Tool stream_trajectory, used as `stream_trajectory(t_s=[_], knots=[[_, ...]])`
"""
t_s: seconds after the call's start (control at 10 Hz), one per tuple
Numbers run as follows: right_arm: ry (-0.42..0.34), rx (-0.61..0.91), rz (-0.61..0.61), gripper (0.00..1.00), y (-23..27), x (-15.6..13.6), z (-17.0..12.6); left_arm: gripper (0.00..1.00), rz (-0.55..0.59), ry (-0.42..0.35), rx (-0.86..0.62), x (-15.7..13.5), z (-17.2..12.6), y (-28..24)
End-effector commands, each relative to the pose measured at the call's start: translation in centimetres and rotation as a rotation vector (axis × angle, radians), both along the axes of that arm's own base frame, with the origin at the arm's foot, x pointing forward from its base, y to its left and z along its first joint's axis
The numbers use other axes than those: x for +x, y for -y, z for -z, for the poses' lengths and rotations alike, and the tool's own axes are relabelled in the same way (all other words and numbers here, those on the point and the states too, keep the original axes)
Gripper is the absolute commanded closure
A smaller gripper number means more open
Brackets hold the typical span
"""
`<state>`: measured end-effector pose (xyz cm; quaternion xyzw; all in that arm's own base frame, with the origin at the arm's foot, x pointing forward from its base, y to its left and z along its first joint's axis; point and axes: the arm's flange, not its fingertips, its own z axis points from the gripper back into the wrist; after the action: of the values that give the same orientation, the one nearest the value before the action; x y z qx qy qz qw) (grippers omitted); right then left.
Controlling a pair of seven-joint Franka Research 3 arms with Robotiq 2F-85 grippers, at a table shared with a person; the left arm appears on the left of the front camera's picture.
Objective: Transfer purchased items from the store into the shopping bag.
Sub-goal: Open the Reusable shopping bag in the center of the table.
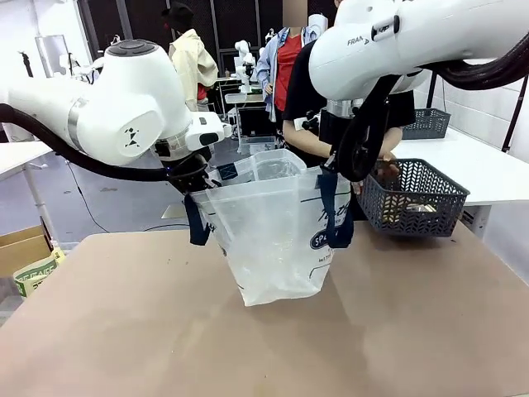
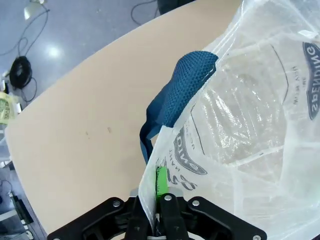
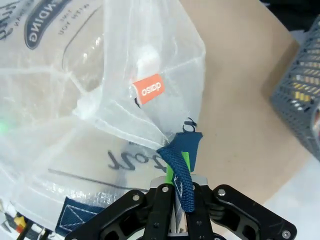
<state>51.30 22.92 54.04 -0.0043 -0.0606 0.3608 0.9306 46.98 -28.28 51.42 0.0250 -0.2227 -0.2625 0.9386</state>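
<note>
The shopping bag (image 1: 269, 240) stands upright on the tan surface (image 1: 124, 331). Its mouth faces up and is stretched sideways between the two claws, and its body hangs below them. The left arm bends in low from its side, and the left claw (image 1: 194, 180) (image 2: 155, 192) is clamped on the clear rim just beside a navy strap handle (image 2: 185, 90). The right arm reaches down from above, and the right claw (image 1: 347, 168) (image 3: 176, 186) is closed on the opposite rim where the other strap (image 3: 181, 172) is sewn on. The navy oval logo (image 2: 310, 75) reads "SPENDING" with smaller lines I cannot make out. An orange tag (image 3: 148, 89) above the right claw carries white lettering that reads "daiso". Just beyond the right claw, a person's hand (image 1: 386, 168) rests at the dark grey lattice basket (image 1: 430, 178), where pale packets (image 1: 411, 207) show dimly.
</note>
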Motion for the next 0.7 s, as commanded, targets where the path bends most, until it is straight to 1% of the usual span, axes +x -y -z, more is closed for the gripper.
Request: stream_trajectory(t_s=[0.0,0.1,0.2,0.3,0.4,0.5,0.6], knots=[[0.034,-0.066,-0.041,1.0,0.1,0.1,0.0,1.0,-0.043,0.011,-0.028,0.0,0.4,-0.6],[0.045,-0.072,-0.05,1.0,0.4,0.1,0.5,1.0,-0.044,0.005,-0.026,0.0,0.4,-0.8],[0.066,-0.08,-0.033,1.0,0.6,0.2,0.8,1.0,-0.038,-0.008,-0.03,0.0,0.3,-1.0],[0.09,-0.015,-0.043,1.0,0.3,0.2,1.2,1.0,0.006,-0.057,-0.064,0.0,0.1,-0.9],[0.112,0.03,-0.07,1.0,-0.4,0.2,2.0,1.0,-0.014,-0.002,-0.014,0.2,0.1,-0.3],[0.126,0.055,-0.089,1.0,-0.7,0.1,2.6,1.0,-0.015,-0.018,-0.034,0.2,0.2,-0.2],[0.145,0.062,-0.088,1.0,-0.8,0.3,3.0,1.0,0.063,-0.032,-0.062,0.1,-0.1,-0.3]])
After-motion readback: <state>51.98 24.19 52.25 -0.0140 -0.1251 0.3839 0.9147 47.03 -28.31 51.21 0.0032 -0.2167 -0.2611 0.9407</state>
